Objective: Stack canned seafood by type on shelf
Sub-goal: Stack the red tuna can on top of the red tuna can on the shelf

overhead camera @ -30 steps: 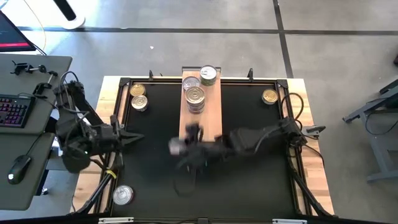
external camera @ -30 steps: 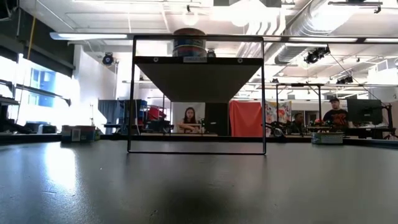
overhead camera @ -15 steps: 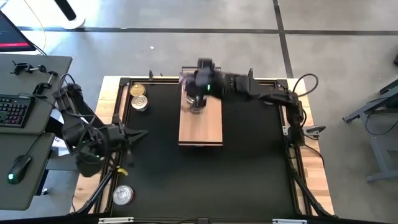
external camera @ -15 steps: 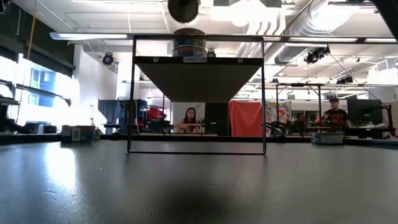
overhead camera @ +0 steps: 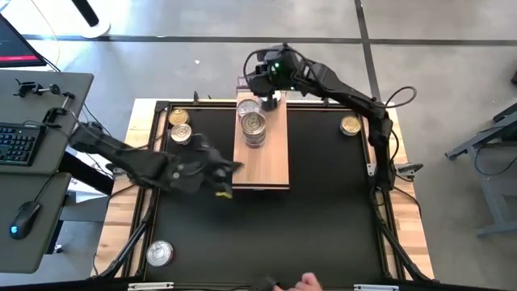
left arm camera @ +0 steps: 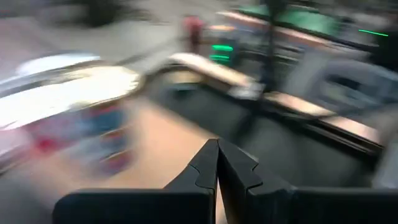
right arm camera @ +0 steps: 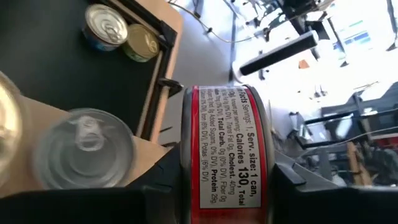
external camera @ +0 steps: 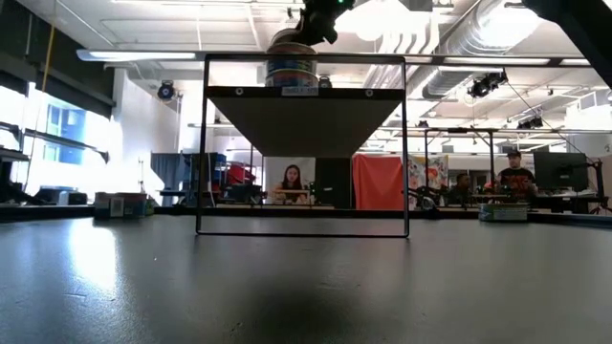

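Note:
The shelf is a light-wood plank raised on a black frame across the mat's middle. A stack of silver-lidded cans stands on it, with another can just behind. My right gripper hangs over the shelf's far end, shut on a red-labelled can. My left gripper is shut and empty, just off the shelf's near left corner. Loose cans lie on the mat at far left, far right and near left. My right gripper pinches the red-labelled can between its two fingers, which show at either side of it. They seem to sit on its two flat ends. The label side faces the wrist camera. The can hangs on edge, clear above the shelf's far end.
A person's hand shows at the table's near edge. A black frame rail borders the mat, with cables along the right side. A desk with a keyboard stands left of the table. The mat near the front is bare but for a can at the left.
My right gripper has swung from the mat by the shelf's near end toward the table's far edge, picked up the can there, and now hangs over the shelf's far end. My left gripper has travelled from the left edge toward the shelf. A hand has appeared at the near edge.

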